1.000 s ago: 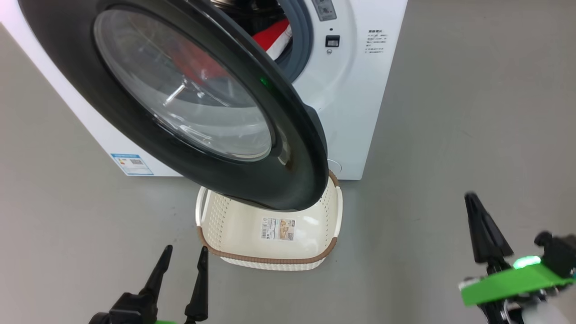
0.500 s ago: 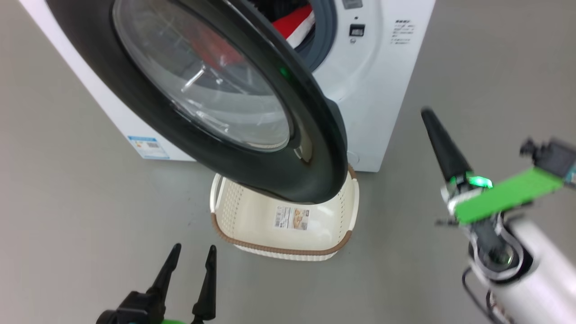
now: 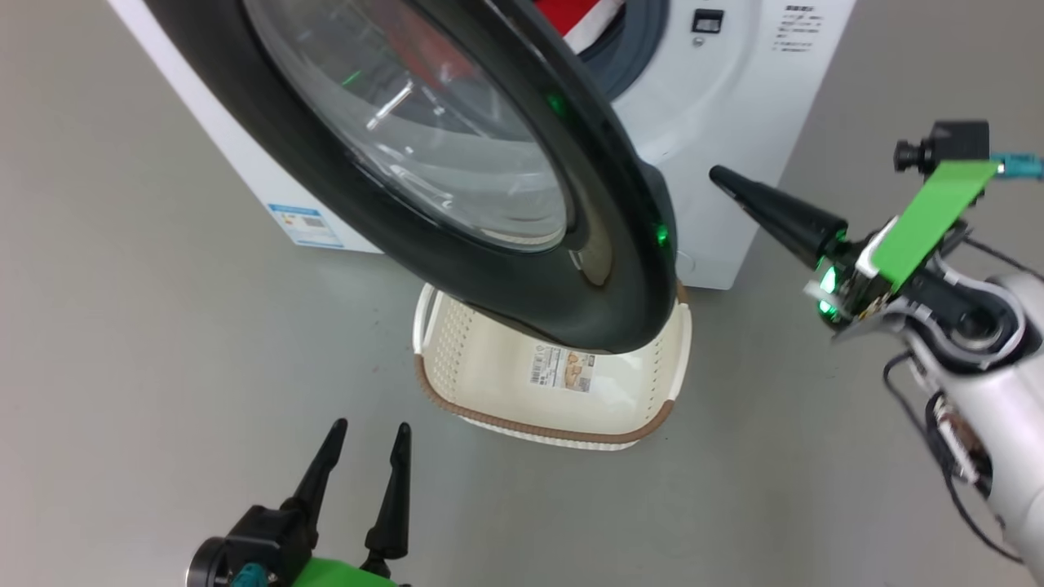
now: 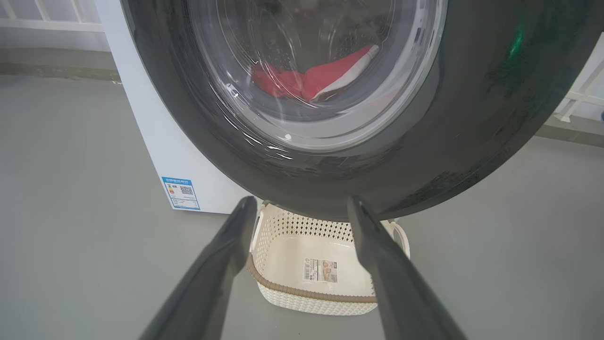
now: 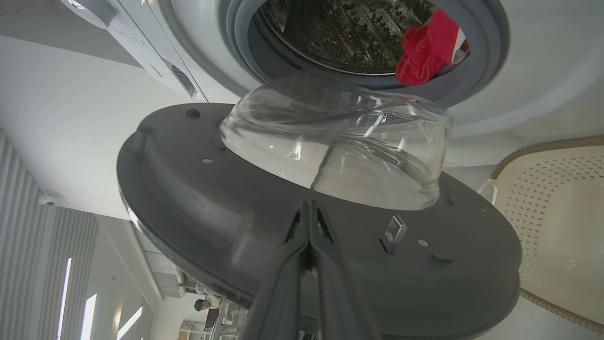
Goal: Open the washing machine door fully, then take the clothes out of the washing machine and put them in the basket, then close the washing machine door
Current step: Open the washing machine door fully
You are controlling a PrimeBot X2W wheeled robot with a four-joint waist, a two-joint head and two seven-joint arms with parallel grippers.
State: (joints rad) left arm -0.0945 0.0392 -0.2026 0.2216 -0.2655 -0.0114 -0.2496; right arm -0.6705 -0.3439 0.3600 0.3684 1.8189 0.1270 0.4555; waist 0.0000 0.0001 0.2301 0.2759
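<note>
Rigid, likely slippery door (image 3: pixel 620 269) ajar; push its inner rim; right gripper (image 3: pixel 719 174) pinched together, left gripper (image 3: pixel 370 426) spread.

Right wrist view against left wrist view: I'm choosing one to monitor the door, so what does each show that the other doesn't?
Right wrist adds the inner face of the washing machine door, the drum's open mouth and the shut right gripper. Left wrist adds the door's outer face, the blue label and the open left gripper. Both show the door open, the clothes and the basket.
</note>
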